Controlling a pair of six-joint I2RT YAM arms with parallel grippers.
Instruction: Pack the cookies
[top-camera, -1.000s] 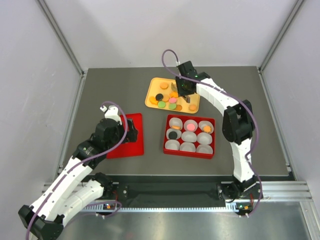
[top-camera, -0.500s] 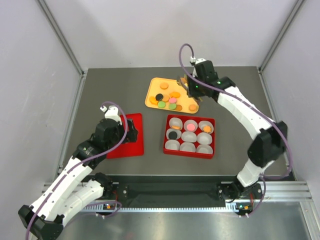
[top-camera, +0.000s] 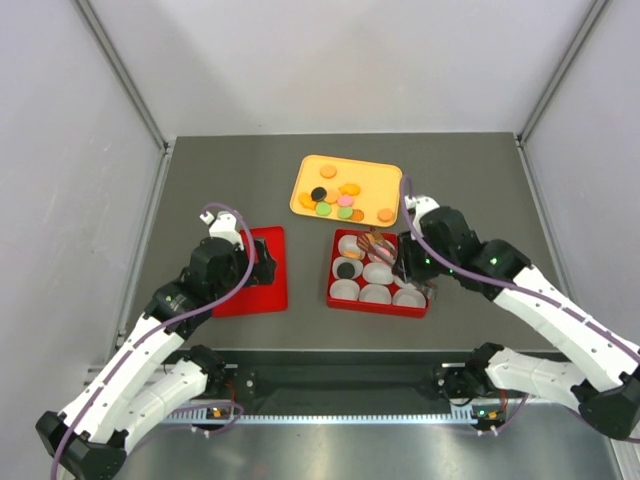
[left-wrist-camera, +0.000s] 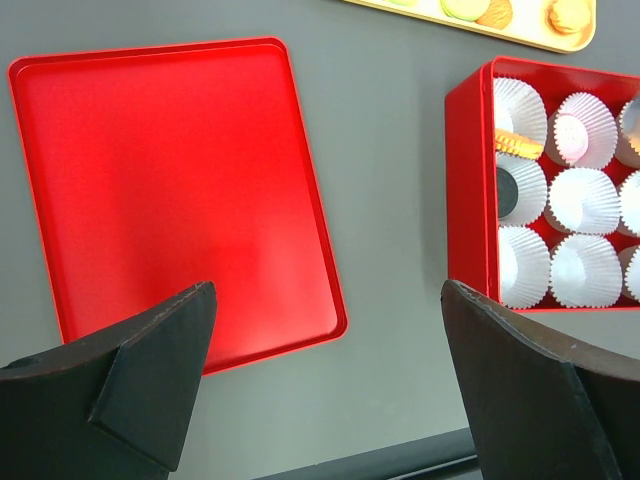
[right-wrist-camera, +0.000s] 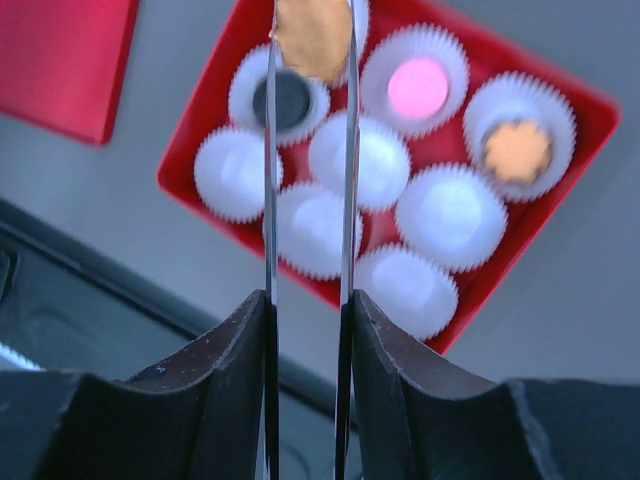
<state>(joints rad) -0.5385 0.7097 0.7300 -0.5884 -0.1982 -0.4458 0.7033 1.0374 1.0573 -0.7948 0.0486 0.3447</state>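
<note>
Right fingers are pinching an orange cookie between their thin blades, over the upper-left paper cups of the red box. The cookie's top is cut off by the frame edge. Cups hold one black cookie, one pink and two orange. In the top view the wrist covers the box's right edge, so the grip is hard to make out there. Left fingers are spread wide and hold nothing, above the red lid on the bench. Loose cookies lie on the yellow tray, upper centre.

Red lid beside red box of 9 paper cups.
</note>
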